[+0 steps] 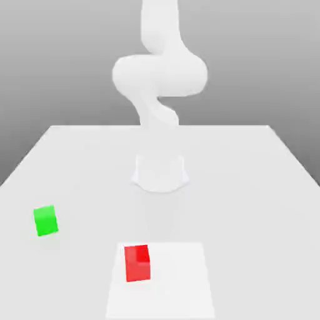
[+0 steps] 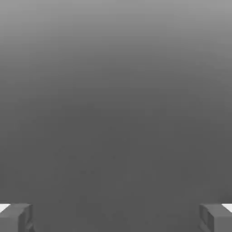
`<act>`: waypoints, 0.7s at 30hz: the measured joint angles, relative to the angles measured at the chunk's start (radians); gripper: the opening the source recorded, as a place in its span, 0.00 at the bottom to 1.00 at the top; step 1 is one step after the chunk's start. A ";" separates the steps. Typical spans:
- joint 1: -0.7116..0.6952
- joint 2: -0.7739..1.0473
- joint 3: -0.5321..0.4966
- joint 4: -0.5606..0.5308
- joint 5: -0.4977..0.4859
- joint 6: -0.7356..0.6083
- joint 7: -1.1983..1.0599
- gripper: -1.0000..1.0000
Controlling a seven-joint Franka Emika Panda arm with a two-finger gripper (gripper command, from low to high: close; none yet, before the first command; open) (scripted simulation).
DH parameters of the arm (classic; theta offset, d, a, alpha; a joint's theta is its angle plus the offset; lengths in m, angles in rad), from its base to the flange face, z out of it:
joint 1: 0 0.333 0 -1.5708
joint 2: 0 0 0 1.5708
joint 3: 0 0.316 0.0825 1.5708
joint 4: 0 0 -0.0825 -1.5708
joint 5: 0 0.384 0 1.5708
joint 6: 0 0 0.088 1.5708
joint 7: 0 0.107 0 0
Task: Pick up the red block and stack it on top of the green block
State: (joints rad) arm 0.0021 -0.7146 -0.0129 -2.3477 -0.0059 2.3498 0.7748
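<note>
The red block point(image 1: 137, 263) sits low in the exterior view, a little left of center, resting on a pale square patch point(image 1: 181, 281) that is slightly brighter than the surface around it. The block lies toward the patch's upper left part, with its faces plain and unmarked. The green block point(image 1: 45, 220) stands well apart from it, toward the exterior view's left edge and somewhat higher in the frame, on the bare white table point(image 1: 250, 187). Both blocks rest flat on the table and nothing touches either of them. Behind them, near the middle of the frame, the white base of the arm point(image 1: 160, 172) stands on the table, and the arm point(image 1: 160, 72) rises from it, bending through a bulky joint in the upper center before leaving the top of the frame. The background beyond the table is plain gray. In the hand view, the gripper point(image 2: 116, 217) shows as two gray fingertips point(image 2: 16, 217) at the lower left and lower right corners, spread wide apart with nothing between them, facing a plain gray backdrop.
</note>
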 joint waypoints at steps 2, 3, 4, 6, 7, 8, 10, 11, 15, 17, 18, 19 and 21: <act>0.002 0.081 -0.013 -0.044 -0.005 0.047 -0.024 0.50; 0.003 0.119 -0.019 -0.064 -0.007 0.069 -0.035 0.50; 0.004 0.156 -0.026 -0.084 -0.009 0.090 -0.047 0.50; 0.005 0.229 -0.038 -0.124 -0.012 0.132 -0.070 0.50; 0.006 0.265 -0.045 -0.144 -0.013 0.153 -0.082 0.50; 0.007 0.302 -0.052 -0.164 -0.013 0.174 -0.094 0.50; 0.008 0.374 -0.064 -0.203 -0.014 0.216 -0.118 0.50; 0.008 0.410 -0.070 -0.223 -0.013 0.237 -0.131 0.50; 0.006 0.556 -0.090 -0.302 -0.005 0.321 -0.186 0.50; 0.003 0.628 -0.098 -0.342 0.001 0.363 -0.216 0.50; -0.001 0.665 -0.100 -0.361 0.005 0.384 -0.231 0.50; -0.004 0.701 -0.101 -0.381 0.010 0.405 -0.247 0.50; -0.009 0.774 -0.096 -0.392 0.028 0.458 -0.270 0.50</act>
State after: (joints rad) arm -0.0069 0.0592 -0.1087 -2.7393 0.0217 2.8080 0.5046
